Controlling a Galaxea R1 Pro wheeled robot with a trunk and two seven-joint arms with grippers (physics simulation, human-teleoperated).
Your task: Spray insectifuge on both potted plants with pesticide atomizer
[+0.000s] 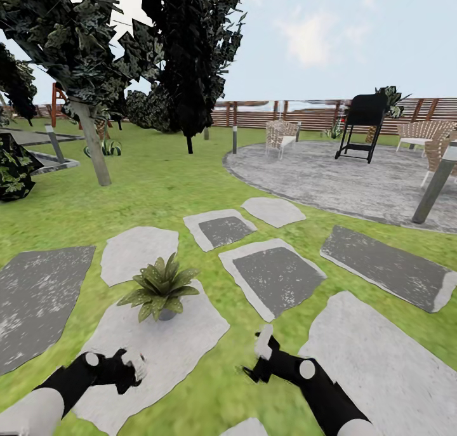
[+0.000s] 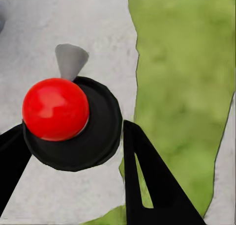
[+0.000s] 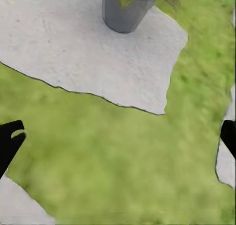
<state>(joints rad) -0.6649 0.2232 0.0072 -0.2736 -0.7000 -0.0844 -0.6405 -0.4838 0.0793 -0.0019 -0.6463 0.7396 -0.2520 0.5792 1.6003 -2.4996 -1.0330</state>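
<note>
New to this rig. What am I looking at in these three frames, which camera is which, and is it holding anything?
It's a simulated two-armed wheeled robot in a garden. The wide picture comes from its head camera, looking down over both black arms. A potted plant stands on a pale stepping stone in the lawn just ahead; a round grey patio with chairs and a black grill lies beyond.

The other two pictures come from cameras on each wrist, looking along the claw fingers. The left claw is shut on the pesticide atomizer, seen from above: dark body, red top. The right claw is open and empty, pointing at grass near the plant's grey pot.
</note>
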